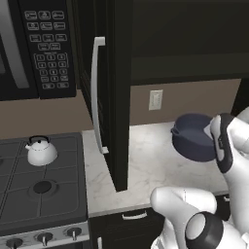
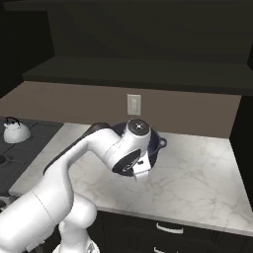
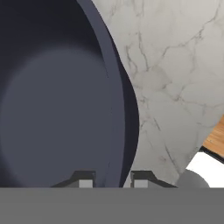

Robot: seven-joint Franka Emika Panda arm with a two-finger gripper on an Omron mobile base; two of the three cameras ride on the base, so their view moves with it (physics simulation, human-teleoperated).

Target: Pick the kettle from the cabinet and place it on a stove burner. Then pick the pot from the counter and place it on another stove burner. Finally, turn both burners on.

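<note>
Gripper (image 3: 113, 183) jaws astride pot (image 3: 57, 109) rim wall, one fingertip (image 3: 85, 183) inside, other outside, not yet clamped on wall. One pot, on counter (image 1: 146, 160) near back wall, below single wall outlet (image 1: 155, 99). Arm's wrist covers pot's near side in right base view. Cabinet (image 1: 109, 87) door stands open, edge jutting over counter between pot and cooktop (image 1: 44, 185). One kettle (image 1: 41, 151) sits on rear burner; one bare burner (image 1: 43, 186) nearer front. Microwave (image 1: 34, 44) above.
</note>
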